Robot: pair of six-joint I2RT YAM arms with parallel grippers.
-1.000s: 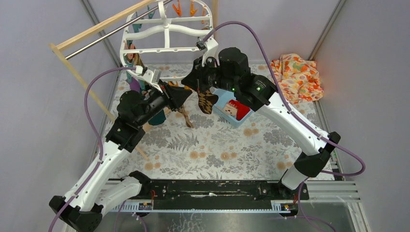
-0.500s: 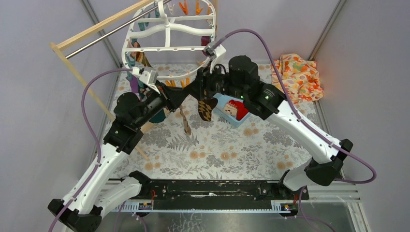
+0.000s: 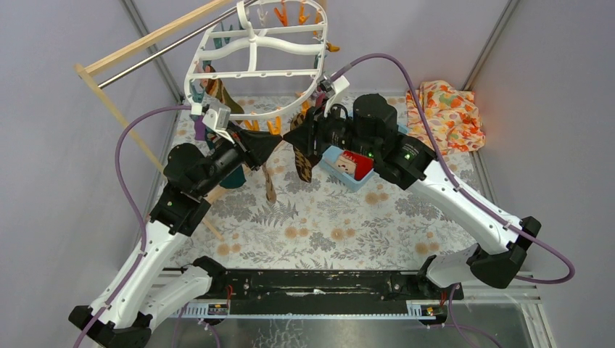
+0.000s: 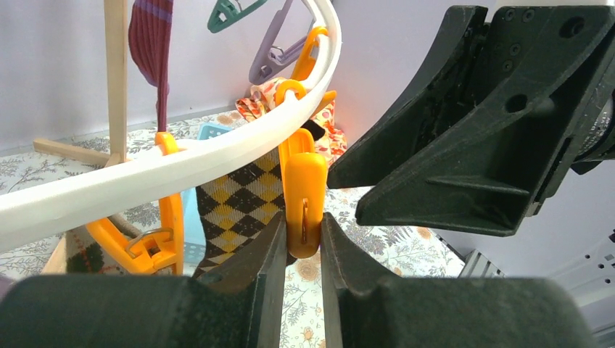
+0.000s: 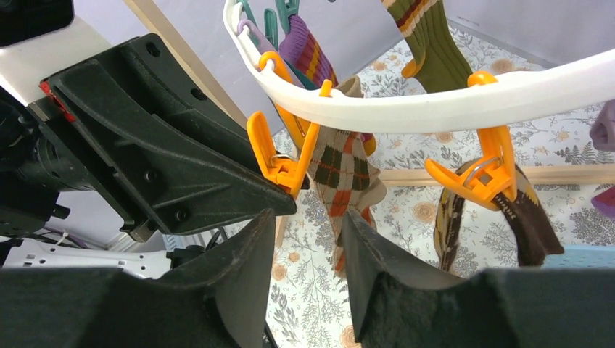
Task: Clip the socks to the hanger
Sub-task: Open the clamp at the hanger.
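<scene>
The white hanger (image 3: 254, 54) hangs from the rod with several socks on its pegs. My left gripper (image 4: 303, 243) is shut on an orange peg (image 4: 304, 188) under the hanger's rim (image 4: 181, 170). A brown-yellow argyle sock (image 4: 239, 206) hangs just behind that peg. My right gripper (image 5: 308, 232) is open and holds nothing. Ahead of it a brown-cream argyle sock (image 5: 341, 170) dangles beside an orange peg (image 5: 279, 163), and another orange peg (image 5: 482, 177) bites a dark brown-yellow sock (image 5: 450, 217). In the top view both grippers meet under the rim, left gripper (image 3: 278, 141), right gripper (image 3: 296, 138), above the hanging argyle sock (image 3: 301, 163).
A blue basket (image 3: 341, 174) with a red sock (image 3: 355, 163) sits under the right arm. An orange floral cloth (image 3: 446, 116) lies at the back right. The wooden rack (image 3: 116, 116) with its metal rod stands at the left. Purple cables loop above both arms.
My right gripper has opened, let go of the argyle sock and drawn back to the right. The hanger has swung right. The left gripper stays shut on its peg.
</scene>
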